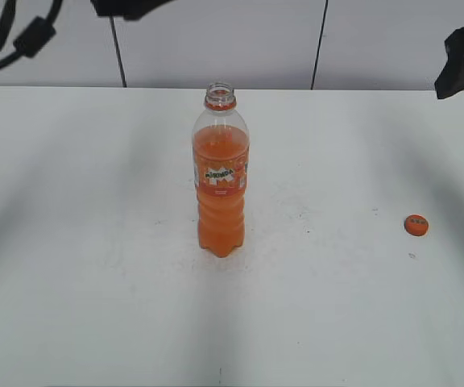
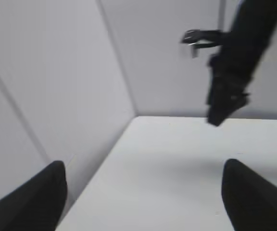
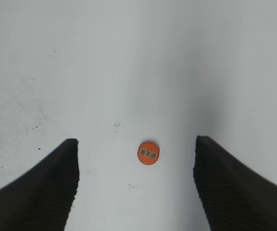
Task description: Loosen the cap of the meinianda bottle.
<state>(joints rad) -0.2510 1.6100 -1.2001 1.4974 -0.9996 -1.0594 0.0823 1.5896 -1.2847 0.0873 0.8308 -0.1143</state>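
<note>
The meinianda bottle (image 1: 220,173) stands upright in the middle of the white table, its mouth bare with only the orange neck ring on it. The orange cap (image 1: 416,225) lies flat on the table far to the bottle's right; it also shows in the right wrist view (image 3: 148,152). My right gripper (image 3: 136,161) is open and empty, high above the cap, which sits between its fingers in that view. My left gripper (image 2: 143,180) is open and empty, raised near the table's far left corner. In the exterior view only dark arm parts show at the top edges.
The white table (image 1: 95,282) ends at a pale panelled wall (image 1: 216,40) behind. The right arm (image 2: 232,72) hangs dark in the left wrist view. Black cables (image 1: 22,36) hang at the top left.
</note>
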